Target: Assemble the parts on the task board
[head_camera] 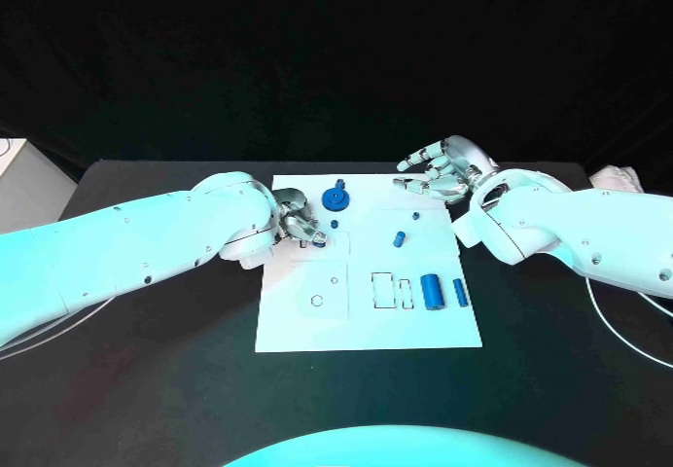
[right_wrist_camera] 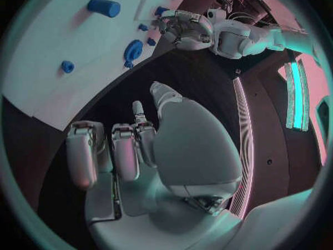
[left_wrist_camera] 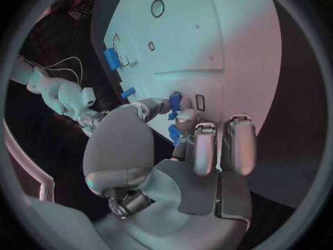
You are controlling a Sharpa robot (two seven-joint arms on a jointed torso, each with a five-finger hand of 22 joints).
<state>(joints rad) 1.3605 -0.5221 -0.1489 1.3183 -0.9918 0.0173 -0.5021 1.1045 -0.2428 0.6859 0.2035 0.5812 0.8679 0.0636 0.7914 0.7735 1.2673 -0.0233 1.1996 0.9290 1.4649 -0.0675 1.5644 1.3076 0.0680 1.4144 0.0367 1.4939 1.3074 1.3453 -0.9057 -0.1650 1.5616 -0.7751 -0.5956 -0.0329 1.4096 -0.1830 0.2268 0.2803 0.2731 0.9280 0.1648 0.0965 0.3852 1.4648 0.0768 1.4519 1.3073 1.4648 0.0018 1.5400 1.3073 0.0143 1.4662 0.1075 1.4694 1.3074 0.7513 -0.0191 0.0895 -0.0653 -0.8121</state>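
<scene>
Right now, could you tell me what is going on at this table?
The robot is assembling small blue parts on the white board. Its left hand pinches a small blue piece in its fingers over the board's far left area. The right hand hovers open beyond the far right corner, holding nothing. Two blue cylinders lie near the right edge.

Non-task items on my desk

My black desk (head_camera: 168, 389) carries a crumpled white cloth (head_camera: 618, 178) at its far right corner; a white box (head_camera: 25, 185) stands beside the desk's far left edge, partly cut off.
</scene>
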